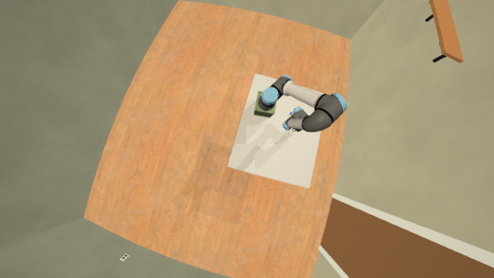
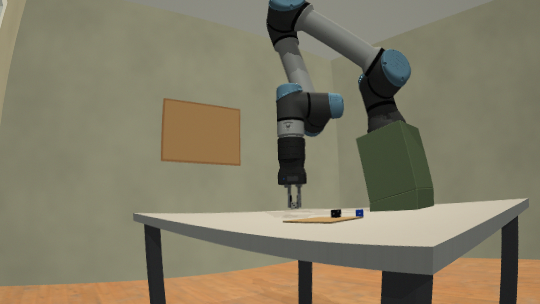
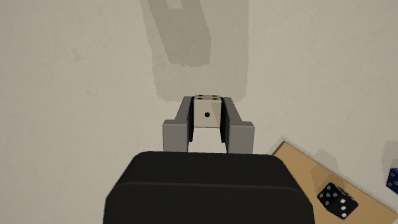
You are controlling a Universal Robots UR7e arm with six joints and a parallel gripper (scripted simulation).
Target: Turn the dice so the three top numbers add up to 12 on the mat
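In the wrist view my gripper (image 3: pixel 207 110) is shut on a white die (image 3: pixel 207 113); the face toward the camera shows one pip. The die hangs over the bare table top, off the mat. The tan mat (image 3: pixel 337 182) lies at the lower right, with a black die (image 3: pixel 337 200) on it. A blue die (image 3: pixel 392 180) shows at the right edge, beside the mat. In the exterior view the gripper (image 2: pixel 294 200) hangs a little above the table, left of the mat (image 2: pixel 318 218), the black die (image 2: pixel 335 213) and the blue die (image 2: pixel 358 213).
The arm's green base block (image 2: pixel 395 165) stands at the back of the table behind the mat. The table's near edge (image 2: pixel 300 245) runs in front. A cork board (image 2: pixel 200 132) hangs on the far wall.
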